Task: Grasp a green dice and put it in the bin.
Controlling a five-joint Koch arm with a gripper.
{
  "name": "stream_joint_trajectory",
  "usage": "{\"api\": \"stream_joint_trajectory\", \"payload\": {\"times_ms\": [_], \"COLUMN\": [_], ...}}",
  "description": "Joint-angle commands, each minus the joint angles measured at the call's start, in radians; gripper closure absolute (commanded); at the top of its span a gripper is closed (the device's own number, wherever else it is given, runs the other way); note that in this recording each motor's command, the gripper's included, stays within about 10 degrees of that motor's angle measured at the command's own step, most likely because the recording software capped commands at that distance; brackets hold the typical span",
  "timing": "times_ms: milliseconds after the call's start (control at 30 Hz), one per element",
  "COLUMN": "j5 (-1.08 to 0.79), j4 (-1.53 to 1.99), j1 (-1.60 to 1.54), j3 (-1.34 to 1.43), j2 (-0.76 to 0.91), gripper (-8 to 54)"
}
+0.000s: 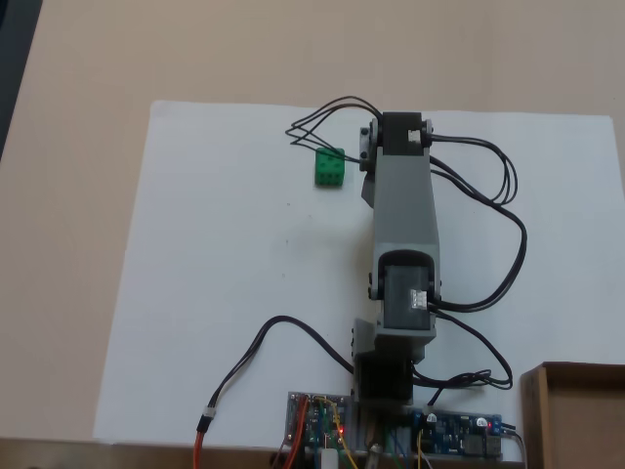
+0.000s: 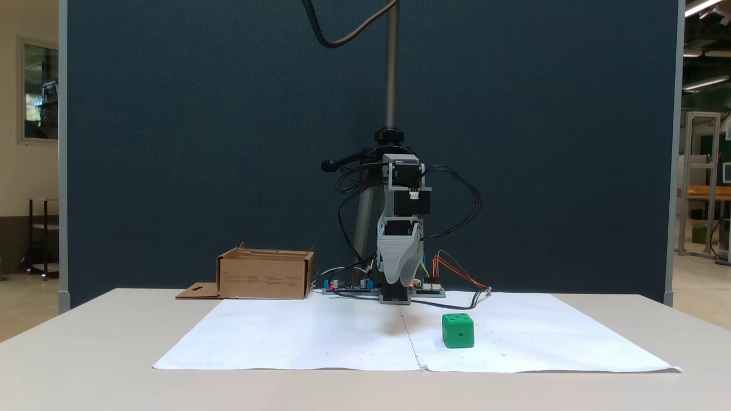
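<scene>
Green dice (image 2: 458,330) sits closest to the camera in a fixed view from the table's front edge, resting flat on a white paper sheet (image 2: 320,342), nothing touching it. Behind the dice and a little to its left, the grey arm (image 2: 402,228) stands folded, its gripper (image 2: 398,279) pointing down, above the paper and apart from the dice. The two jaws line up one behind the other from here, so I cannot tell whether the fingers are parted or closed; nothing appears to be held. Further left of the dice, well apart, the brown cardboard bin (image 2: 265,279) stands upright at the paper's back corner with its open top up, probably so a dice can be dropped in. A circuit board (image 2: 348,288) lies at the arm's base.

From a fixed view looking down, the dice (image 1: 329,167) lies just beside the arm's (image 1: 405,215) far end, on its left, near the paper's (image 1: 215,293) far edge. The arm's body hides the fingers. A corner of the bin (image 1: 576,415) shows at lower right, well apart from the dice. Judging from this, grasping has not begun; the arm seems parked in a folded rest pose.
</scene>
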Motion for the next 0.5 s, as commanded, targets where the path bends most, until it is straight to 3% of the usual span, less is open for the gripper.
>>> {"api": "stream_joint_trajectory", "payload": {"times_ms": [0,467], "j5": [0.054,-0.046], "j4": [-0.048,-0.04], "j1": [-0.021,-0.247], "j3": [-0.089,-0.224], "j2": [-0.035,-0.196], "gripper": [2.5,3.3]}}
